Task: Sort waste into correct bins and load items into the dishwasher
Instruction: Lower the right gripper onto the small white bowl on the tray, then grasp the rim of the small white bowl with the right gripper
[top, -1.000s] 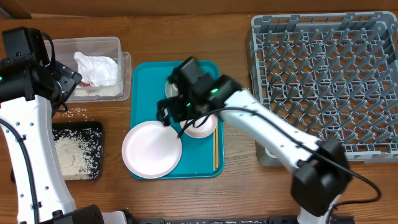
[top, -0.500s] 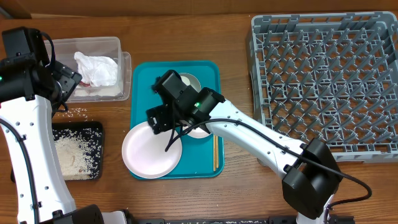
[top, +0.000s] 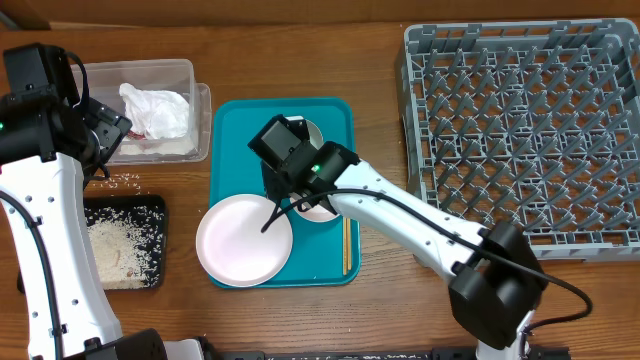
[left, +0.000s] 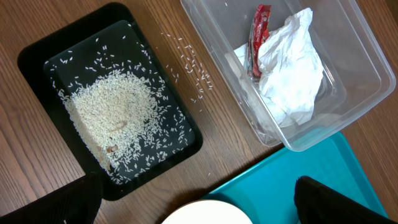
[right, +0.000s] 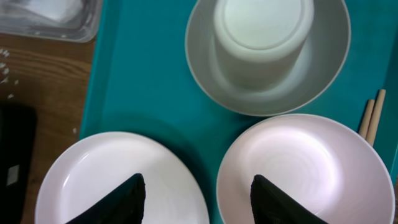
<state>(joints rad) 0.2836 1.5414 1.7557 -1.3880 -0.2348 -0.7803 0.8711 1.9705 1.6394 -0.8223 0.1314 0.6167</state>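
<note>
From overhead, my right arm covers most of the smaller white dish (top: 327, 210) and the grey bowl (top: 313, 131) on the teal tray (top: 232, 125). My right gripper (top: 278, 192) hangs between them and the large white plate (top: 240, 245). The chopsticks (top: 346, 245) lie along the tray's right edge. The grey dish rack (top: 520, 130) is cut off at the frame's right. My left gripper (top: 103, 133) sits by the clear tub (top: 150, 72), partly masking it. The table (top: 400, 290) is brown wood.

In my left wrist view, only the tips of my fingers (left: 326, 199) show at the bottom corners, spread wide with nothing between them. Rice (left: 115, 121) lies heaped in the black tray (left: 31, 53), with stray grains on the wood. The napkin (left: 292, 74) and red wrapper (left: 258, 31) lie in the tub; the wrapper's print is too small to read.

In my right wrist view, my fingertips (right: 121, 202) stand apart, gripping nothing, one over the plate, one over the dish. The white cup (right: 264, 37) sits upside down in the bowl.
</note>
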